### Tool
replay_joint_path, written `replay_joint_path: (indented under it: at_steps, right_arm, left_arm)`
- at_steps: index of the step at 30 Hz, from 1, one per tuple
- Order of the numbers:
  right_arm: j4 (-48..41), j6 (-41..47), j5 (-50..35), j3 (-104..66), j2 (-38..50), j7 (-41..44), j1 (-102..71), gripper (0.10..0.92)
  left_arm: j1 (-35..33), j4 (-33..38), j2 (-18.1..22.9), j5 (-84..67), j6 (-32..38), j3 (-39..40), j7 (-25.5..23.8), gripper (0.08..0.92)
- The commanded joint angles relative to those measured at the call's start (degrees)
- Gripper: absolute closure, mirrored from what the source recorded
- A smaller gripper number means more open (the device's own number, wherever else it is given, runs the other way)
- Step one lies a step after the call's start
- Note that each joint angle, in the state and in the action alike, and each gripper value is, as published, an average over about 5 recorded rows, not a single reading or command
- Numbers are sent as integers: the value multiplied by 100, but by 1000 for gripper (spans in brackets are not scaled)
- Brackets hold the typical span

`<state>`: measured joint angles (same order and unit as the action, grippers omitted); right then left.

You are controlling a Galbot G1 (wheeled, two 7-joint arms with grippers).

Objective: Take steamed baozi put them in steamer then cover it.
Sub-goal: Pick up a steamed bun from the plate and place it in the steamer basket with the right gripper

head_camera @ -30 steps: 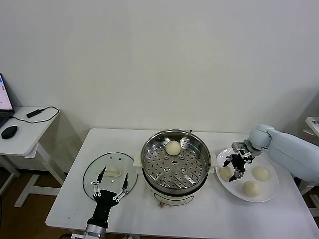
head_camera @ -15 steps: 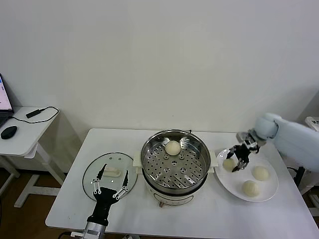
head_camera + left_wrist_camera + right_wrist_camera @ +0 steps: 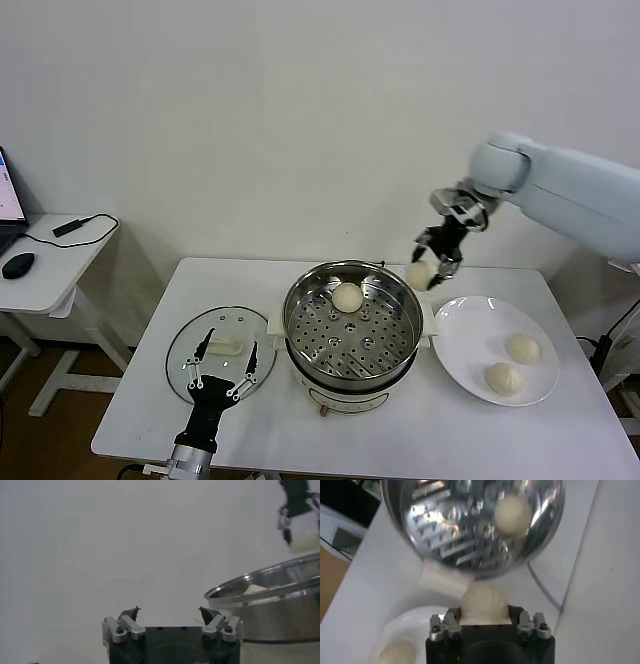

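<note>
Steamer sits mid-desk, one baozi on its tray at twelve o'clock. At three o'clock the plate holds two more buns. The glass lid lies at nine, under the idle left gripper, jaws wide. The right gripper, jaws clamped on a bun, hangs above the rim at two o'clock: the second transfer, I judge; next it must move inward, lower and release.

A white table fills the lower frame. On it sit a glass lid at left, the steamer centre, a white plate at right.
</note>
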<state>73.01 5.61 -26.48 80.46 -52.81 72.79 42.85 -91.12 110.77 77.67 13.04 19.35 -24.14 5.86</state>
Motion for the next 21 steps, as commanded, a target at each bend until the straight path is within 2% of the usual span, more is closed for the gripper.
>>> replay_joint_path:
  at_steps: [1,21]
  right_arm:
    - [543,520,-759,502,-869,-96,732,364]
    - [89,1101,-1034,845,-2143,-1102,-181,367]
  left_arm:
    - [6,-11,4,18,3,14,2,177]
    - [157,-304,7,-3,63,38,11,177]
